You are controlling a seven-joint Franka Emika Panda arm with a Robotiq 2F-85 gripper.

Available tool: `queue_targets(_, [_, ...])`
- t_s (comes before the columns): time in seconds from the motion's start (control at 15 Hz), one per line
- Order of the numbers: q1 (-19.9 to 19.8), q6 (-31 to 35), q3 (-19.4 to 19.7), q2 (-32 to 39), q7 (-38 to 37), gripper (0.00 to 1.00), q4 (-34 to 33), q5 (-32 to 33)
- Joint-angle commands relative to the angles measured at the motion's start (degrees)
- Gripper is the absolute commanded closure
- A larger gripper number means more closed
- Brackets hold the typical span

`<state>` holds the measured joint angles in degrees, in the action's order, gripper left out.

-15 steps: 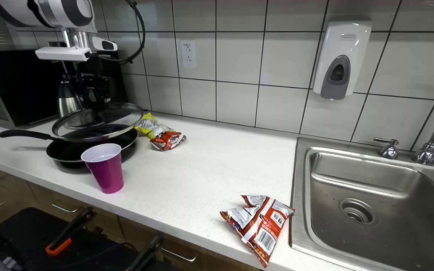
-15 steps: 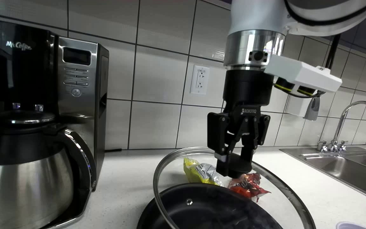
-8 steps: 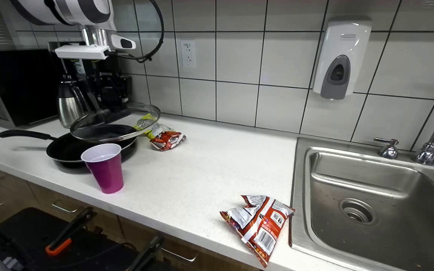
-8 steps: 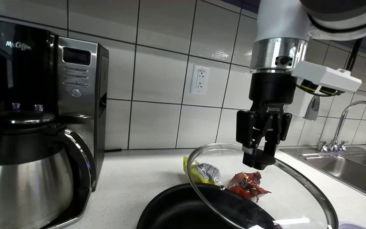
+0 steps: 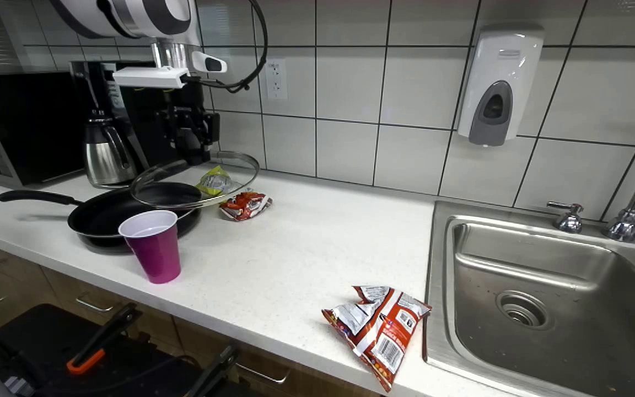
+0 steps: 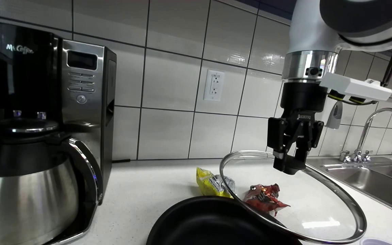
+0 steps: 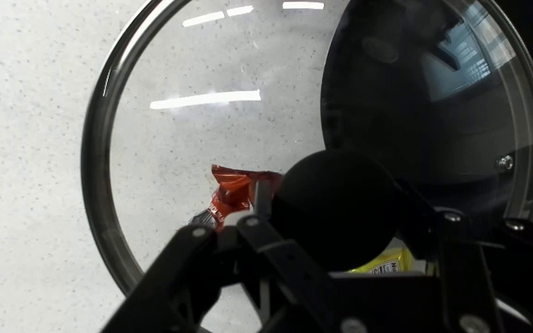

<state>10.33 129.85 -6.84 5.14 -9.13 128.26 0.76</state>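
End effector (image 6: 290, 160), part-open, grips the knob (image 7: 336, 210), dangling the lid (image 6: 305, 207) partly over the pan (image 6: 202, 221), cup (image 5: 155, 248) near the bench (image 5: 306, 242)'s front edge!

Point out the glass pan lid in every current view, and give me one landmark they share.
In an exterior view: glass pan lid left of centre, beyond the magenta cup.
In an exterior view: glass pan lid lower right, held by the claw.
In the wrist view: glass pan lid fills most of the picture.
Shared landmark: yellow snack bag, partly seen through the glass.
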Motion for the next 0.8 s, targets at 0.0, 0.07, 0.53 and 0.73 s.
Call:
queue_targets(0.0, [-1.6, -0.3, 0.6, -2.6, 0.6, 0.61, 0.3, 0.3])
queue_targets(0.07, [-1.9, -0.1, 1.0, -2.7, 0.4, 0.61, 0.3, 0.3])
queue_targets(0.53, [-4.3, 0.7, 3.5, -3.8, 0.2, 0.61, 1.2, 0.3])
queue_targets(0.73, [-5.3, 1.0, 4.4, -4.5, 0.2, 0.61, 1.7, 0.6])
